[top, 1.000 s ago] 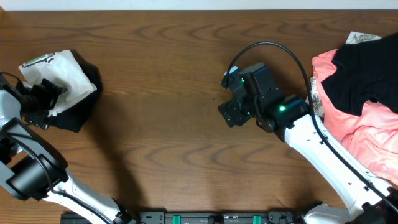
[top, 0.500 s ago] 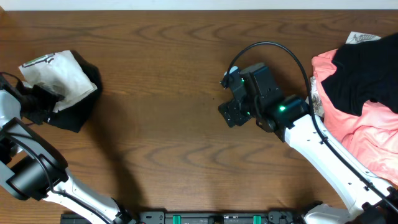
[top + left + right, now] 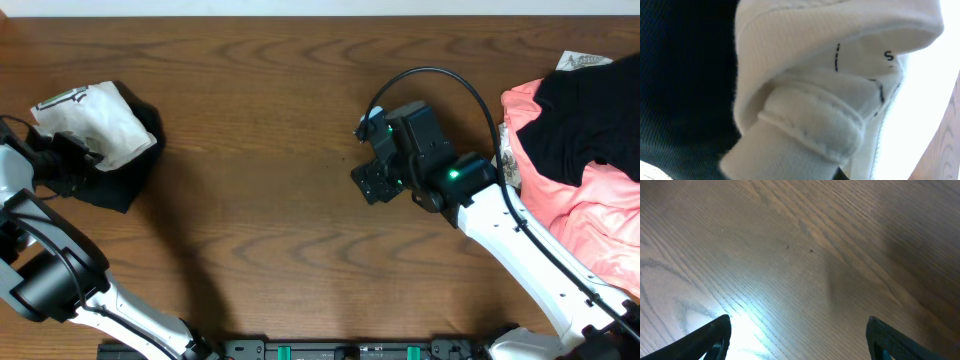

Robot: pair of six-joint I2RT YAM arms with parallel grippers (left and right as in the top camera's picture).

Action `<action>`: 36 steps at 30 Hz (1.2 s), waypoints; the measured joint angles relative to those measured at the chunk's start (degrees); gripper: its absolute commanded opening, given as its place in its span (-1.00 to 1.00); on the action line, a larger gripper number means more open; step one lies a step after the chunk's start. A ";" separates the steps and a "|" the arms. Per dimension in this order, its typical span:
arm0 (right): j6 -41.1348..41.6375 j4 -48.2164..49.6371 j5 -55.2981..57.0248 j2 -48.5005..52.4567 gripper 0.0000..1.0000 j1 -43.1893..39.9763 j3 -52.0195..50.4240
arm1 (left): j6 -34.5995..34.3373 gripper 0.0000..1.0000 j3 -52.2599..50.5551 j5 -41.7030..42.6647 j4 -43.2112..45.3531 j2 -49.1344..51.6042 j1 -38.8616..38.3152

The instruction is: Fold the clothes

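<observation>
White ribbed cotton garment with a small printed logo (image 3: 100, 125) sits bunched right at the tips of the left gripper (image 3: 62, 160), on top of a crumpled black fabric garment (image 3: 125, 180) that spreads out beneath and just past those tips. The left jaws are clamped down tight. The fingers themselves are hidden in the wrist view, but white cloth fills most of that camera, a thick hemmed fold front and centre, so it looks like a pinch of the white garment is in the grip.

The right gripper (image 3: 800, 340) hangs with its jaws spread wide, holding nothing, only bare brown wooden table (image 3: 260, 100) under it. Behind its wrist lies the heap of coral-pink cloth (image 3: 590, 210) with another black garment (image 3: 580, 125) draped over it, well apart from the left gripper.

Now the danger. That pinch may catch only one layer or a rolled hem, and a lift would let the rest sag and tangle. The black cloth touching the white one could drag along, since nothing pins it down. With the right gripper so far off, there is no second hold to keep an edge straight.
</observation>
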 measured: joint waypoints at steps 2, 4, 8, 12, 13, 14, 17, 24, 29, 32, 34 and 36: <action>0.00 0.00 0.00 0.00 0.68 0.00 0.00 | 1.01 -0.88 0.00 -0.04 -0.68 -0.13 0.00; 0.00 0.00 0.00 0.00 0.67 0.00 0.00 | 2.78 -0.88 0.00 -0.61 -2.34 -0.72 0.00; 0.02 0.00 0.02 0.00 0.69 0.00 0.00 | 6.54 -0.88 -0.09 -4.09 -6.01 -3.56 -0.02; 0.02 0.00 0.02 0.00 0.70 0.00 0.00 | 8.55 -0.88 -0.11 -8.55 -7.06 -6.91 -0.13; 0.02 0.00 0.00 0.00 0.70 0.00 0.00 | 8.87 -0.88 -0.11 -9.84 -7.78 -7.48 -0.13; 0.02 0.00 0.00 0.00 0.70 0.00 0.00 | 9.16 -0.88 -0.11 -10.97 -8.44 -7.85 -0.13; 0.02 0.02 0.02 0.00 0.71 0.00 0.00 | 9.57 -0.88 -0.11 -13.38 -9.35 -8.09 -0.13; 0.02 0.02 0.02 0.00 0.72 0.00 0.00 | 10.47 -0.88 -0.13 -15.28 -11.50 -8.09 -0.13; 0.02 0.04 0.02 0.00 0.72 0.00 0.00 | 10.49 -0.88 -0.13 -18.73 -13.94 -8.09 -0.11; 0.02 0.04 0.02 0.00 0.72 0.00 0.00 | 9.53 -0.88 -0.13 -21.07 -14.58 -8.09 -0.11; 0.02 0.09 0.02 0.00 0.72 0.00 0.00 | 9.05 -0.88 -0.13 -22.40 -14.84 -8.09 -0.13; 0.02 0.09 0.02 0.00 0.72 0.00 0.00 | 8.85 -0.85 -0.13 -23.71 -15.21 -8.09 -0.13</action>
